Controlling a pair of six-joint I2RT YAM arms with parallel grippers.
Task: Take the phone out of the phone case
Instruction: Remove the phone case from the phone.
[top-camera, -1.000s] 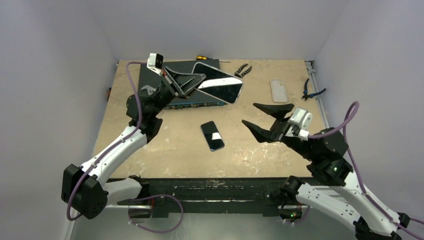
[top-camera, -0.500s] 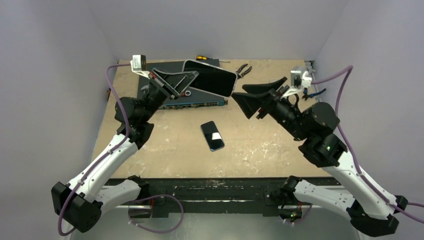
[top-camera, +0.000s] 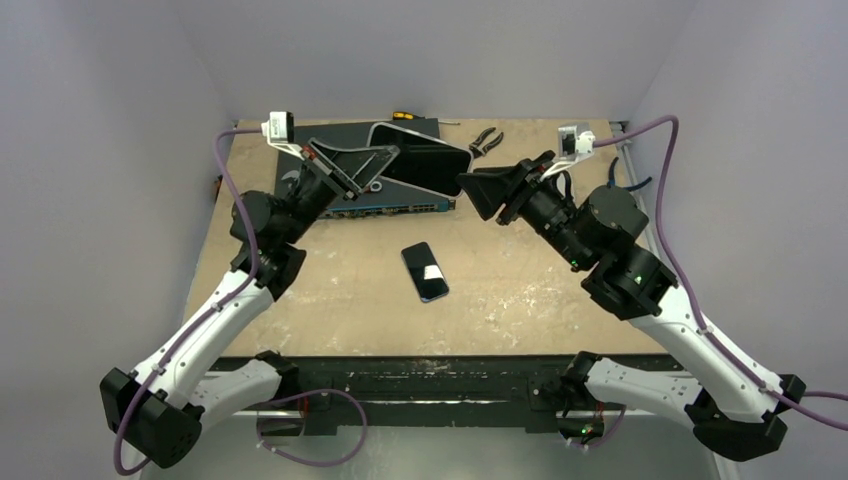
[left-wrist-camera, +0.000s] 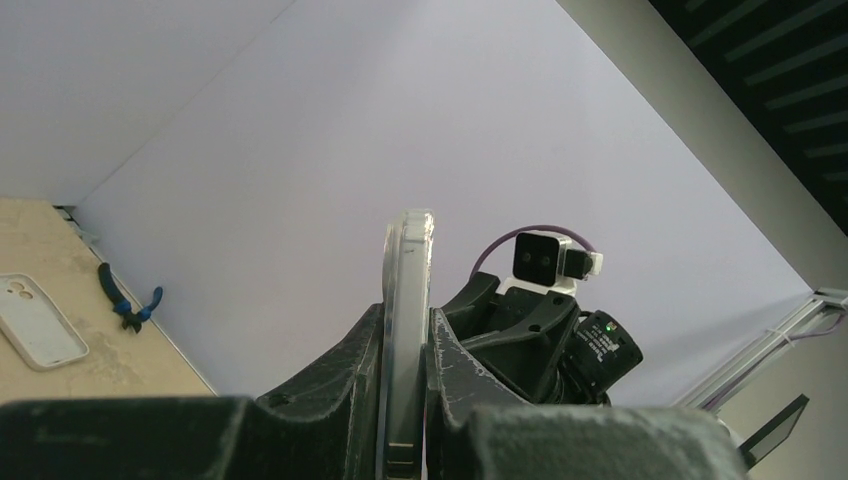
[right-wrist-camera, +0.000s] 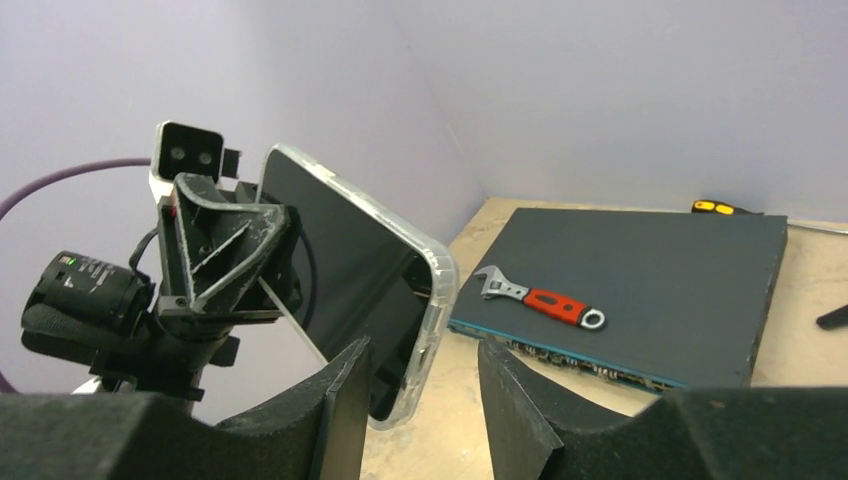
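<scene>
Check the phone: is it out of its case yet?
Still in: the clear case rims the dark phone in the right wrist view.

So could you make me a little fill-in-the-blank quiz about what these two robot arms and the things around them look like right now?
The cased phone is held off the table by the left gripper, whose jaws are ____.
The right gripper has its jaws ____, both fingers on the screen side of the phone's free end.
The wrench on the dark box has a ____ handle.
Missing words: shut; open; red.
</scene>
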